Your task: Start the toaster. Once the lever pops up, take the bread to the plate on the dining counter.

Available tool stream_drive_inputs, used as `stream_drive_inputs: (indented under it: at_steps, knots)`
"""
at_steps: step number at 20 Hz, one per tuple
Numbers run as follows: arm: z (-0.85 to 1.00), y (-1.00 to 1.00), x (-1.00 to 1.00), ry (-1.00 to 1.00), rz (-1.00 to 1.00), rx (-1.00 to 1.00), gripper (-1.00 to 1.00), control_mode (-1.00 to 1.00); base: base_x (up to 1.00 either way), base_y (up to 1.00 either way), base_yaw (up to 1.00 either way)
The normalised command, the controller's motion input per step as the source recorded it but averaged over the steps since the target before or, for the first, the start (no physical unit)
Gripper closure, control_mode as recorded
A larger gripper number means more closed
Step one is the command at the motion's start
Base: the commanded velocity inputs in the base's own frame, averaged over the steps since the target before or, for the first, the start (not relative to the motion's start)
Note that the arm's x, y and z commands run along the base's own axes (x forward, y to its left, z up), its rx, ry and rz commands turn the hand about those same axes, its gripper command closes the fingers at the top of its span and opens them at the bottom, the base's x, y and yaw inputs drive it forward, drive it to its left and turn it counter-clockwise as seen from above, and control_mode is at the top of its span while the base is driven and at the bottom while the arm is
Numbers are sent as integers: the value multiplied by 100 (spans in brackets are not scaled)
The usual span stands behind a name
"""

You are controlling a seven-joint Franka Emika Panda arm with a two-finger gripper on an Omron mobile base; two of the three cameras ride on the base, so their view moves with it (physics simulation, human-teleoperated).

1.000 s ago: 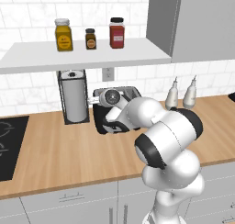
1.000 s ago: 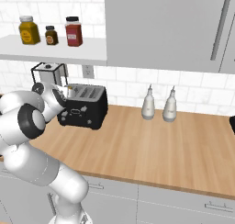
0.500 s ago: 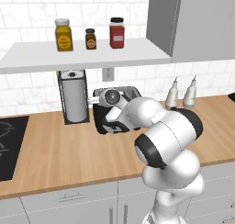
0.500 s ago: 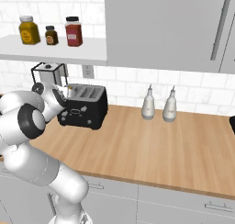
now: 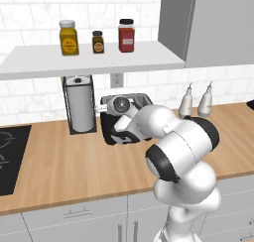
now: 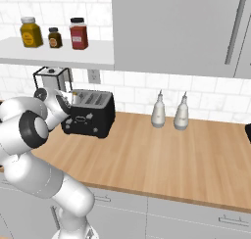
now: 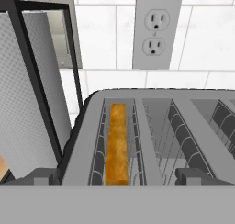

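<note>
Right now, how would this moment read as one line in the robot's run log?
stage: at toaster | bread: in leftmost slot | gripper: open, above slots, holding nothing | plate: unseen

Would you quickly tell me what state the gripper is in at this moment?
Gripper: open and holding nothing, poised just above the toaster, with the bread sitting down in a slot.
</note>
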Motion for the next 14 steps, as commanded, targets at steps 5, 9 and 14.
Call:
stream_drive_inputs:
  at_steps: [5, 9, 14]
  knots:
    - [0, 0, 0, 0, 0, 0, -100, -100, 0, 0, 0]
    - [0, 0, 0, 0, 0, 0, -100, -100, 0, 0, 0]
    - [0, 0, 0, 0, 0, 0, -100, -100, 0, 0, 0]
